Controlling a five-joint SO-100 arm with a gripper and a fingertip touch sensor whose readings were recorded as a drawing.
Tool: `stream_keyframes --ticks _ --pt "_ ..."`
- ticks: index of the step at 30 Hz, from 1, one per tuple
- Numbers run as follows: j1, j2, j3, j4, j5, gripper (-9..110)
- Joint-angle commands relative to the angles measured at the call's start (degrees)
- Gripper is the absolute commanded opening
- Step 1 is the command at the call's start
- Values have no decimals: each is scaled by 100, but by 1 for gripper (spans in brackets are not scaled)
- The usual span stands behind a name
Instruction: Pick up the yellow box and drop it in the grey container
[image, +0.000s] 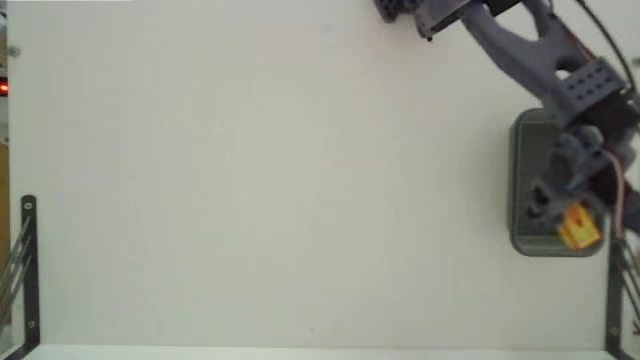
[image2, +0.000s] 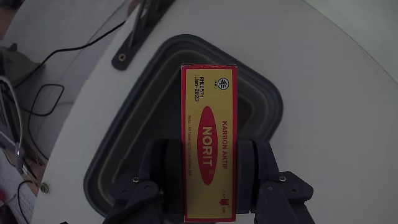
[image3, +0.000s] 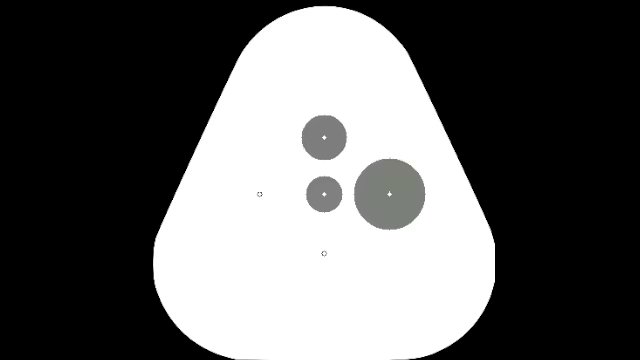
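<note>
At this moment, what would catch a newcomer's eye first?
The yellow box with its red oval, clamped in the claw, fills the middle of the wrist view. Directly beneath it lies the grey container; in the fixed view both sit at the white table's right edge.

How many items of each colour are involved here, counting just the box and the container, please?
Yellow: 1, the yellow box held by the gripper above the tub.
Grey: 1, the grey container on the white table.
Total: 2
</note>
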Motion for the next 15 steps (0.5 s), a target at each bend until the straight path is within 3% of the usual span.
stream_keyframes --ticks 1,14,15 --pt "-188 126 50 -152 18 39" --pt "-198 125 51 -153 18 39" --pt "-198 125 51 -153 18 110"
